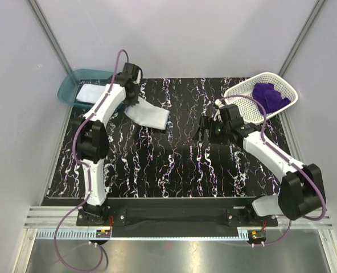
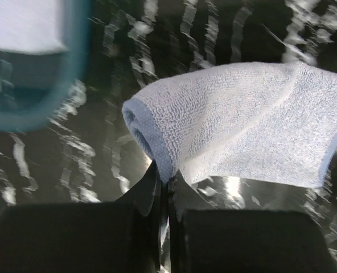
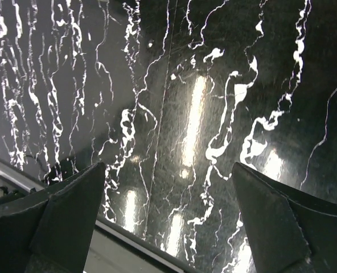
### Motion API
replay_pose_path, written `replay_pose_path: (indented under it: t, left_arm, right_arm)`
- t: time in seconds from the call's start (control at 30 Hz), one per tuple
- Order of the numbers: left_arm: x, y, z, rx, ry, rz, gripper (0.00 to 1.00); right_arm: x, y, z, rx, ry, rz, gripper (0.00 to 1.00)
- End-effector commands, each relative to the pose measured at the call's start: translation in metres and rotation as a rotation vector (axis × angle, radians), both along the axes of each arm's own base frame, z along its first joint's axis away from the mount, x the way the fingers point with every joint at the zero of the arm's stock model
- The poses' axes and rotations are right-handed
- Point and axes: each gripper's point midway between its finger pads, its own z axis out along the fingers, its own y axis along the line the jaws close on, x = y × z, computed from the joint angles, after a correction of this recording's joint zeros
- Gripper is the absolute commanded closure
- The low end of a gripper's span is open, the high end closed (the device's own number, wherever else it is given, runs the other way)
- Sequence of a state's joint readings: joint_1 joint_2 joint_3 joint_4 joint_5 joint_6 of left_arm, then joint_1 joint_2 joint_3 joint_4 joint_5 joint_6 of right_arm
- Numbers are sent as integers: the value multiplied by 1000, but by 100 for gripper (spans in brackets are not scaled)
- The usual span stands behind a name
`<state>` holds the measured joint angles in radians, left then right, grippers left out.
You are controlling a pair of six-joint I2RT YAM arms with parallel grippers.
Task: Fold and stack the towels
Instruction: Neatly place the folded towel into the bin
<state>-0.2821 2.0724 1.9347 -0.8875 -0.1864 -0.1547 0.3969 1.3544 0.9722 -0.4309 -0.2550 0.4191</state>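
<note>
Left end effector is out at 11 o'clock on the counter, and it's clamped tight on the pale towel. From the left wrist view the fingers are pinched together on the rolled hem, and the rest of that towel hangs away toward 2 o'clock, part lifted, part trailing over the black marbled surface. In the top view its far end lies on the counter, toward 4 o'clock from the grip.

Just beyond, at 10 o'clock, sits the teal bin with a pale folded cloth inside it; the wrist camera catches the bin rim blurred at its upper left.

Over at 2 o'clock, the purple towel is bunched up in the white mesh basket.

Right end effector hangs over mid-counter, near the basket's lower edge, jaws spread wide, nothing between them, only bare counter below its fingers
</note>
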Motion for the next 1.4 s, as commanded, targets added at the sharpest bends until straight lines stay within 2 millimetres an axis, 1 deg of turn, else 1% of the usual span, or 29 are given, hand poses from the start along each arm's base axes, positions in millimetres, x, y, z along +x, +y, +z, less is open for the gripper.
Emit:
replay_pose_path:
  t: [0.0,0.03,0.07,0.1,0.13,0.23,0.27,0.37,0.4,0.43,0.47,0.5,0.63,0.67,0.73,0.77,0.9,0.93,0.97,1.0,1.03,1.07,1.17,1.2,1.23,1.27,1.3,1.33,1.37]
  left_arm:
    - [33,62,19,145,-58,36,100]
    - [50,69,25,145,-94,44,100]
    - [58,83,26,158,-102,47,100]
    - [64,90,28,168,-115,52,100]
    - [75,99,29,200,-138,58,100]
    - [96,132,47,256,-234,130,100]
    - [99,148,52,265,-254,166,100]
    - [112,176,64,263,-334,237,100]
    - [113,183,63,276,-344,251,100]
    - [123,185,70,280,-396,254,100]
    - [125,200,67,282,-406,270,100]
    - [130,206,69,290,-432,279,100]
    - [142,226,59,299,-456,298,100]
    - [144,236,57,280,-460,321,100]
    - [151,241,41,200,-449,348,100]
    - [151,249,34,188,-438,364,100]
    - [160,254,13,184,-439,323,100]
    - [163,259,3,199,-433,323,100]
    - [164,268,5,204,-441,340,100]
    - [164,272,-5,192,-428,360,100]
    - [164,276,-3,174,-437,367,100]
    - [162,286,-9,153,-430,383,100]
    - [164,296,-9,79,-457,415,100]
    - [167,295,-10,58,-469,403,100]
    - [171,288,-10,27,-477,365,95]
    - [173,286,-10,19,-483,348,75]
    - [175,282,-8,6,-494,326,60]
    - [174,279,-9,4,-487,324,48]
    - [172,278,-8,10,-482,334,41]
  right_arm:
    - [19,14,15,18,-66,49,0]
    - [22,16,11,20,-55,52,0]
    - [25,18,10,24,-62,57,0]
    - [28,20,11,27,-65,60,0]
    - [31,22,3,25,-49,62,0]
    - [41,27,-6,27,-31,71,0]
    - [43,30,-7,27,-30,78,0]
    - [49,33,-16,17,-23,94,0]
    - [52,34,-22,8,-16,93,0]
    - [54,33,-26,1,-13,90,0]
    - [56,34,-28,2,-12,89,0]
    - [58,36,-33,1,-2,91,0]
    - [62,41,-38,19,2,100,1]
    - [64,42,-38,20,-3,103,0]
    - [67,42,-42,14,-1,98,0]
    - [69,43,-42,15,-4,100,0]
    - [75,47,-46,19,2,109,0]
    - [76,47,-46,12,2,110,0]
    - [76,47,-48,6,1,111,0]
    - [78,45,-50,-3,4,111,0]
    - [79,45,-50,-6,3,108,0]
    - [79,45,-51,-10,7,108,0]
    - [80,43,-53,-21,7,103,0]
    - [81,44,-55,-23,9,104,0]
    - [82,44,-55,-25,14,102,0]
    - [82,44,-56,-23,17,102,0]
    - [83,45,-57,-26,19,103,0]
    - [84,45,-57,-27,21,102,0]
    - [84,44,-58,-31,26,102,0]
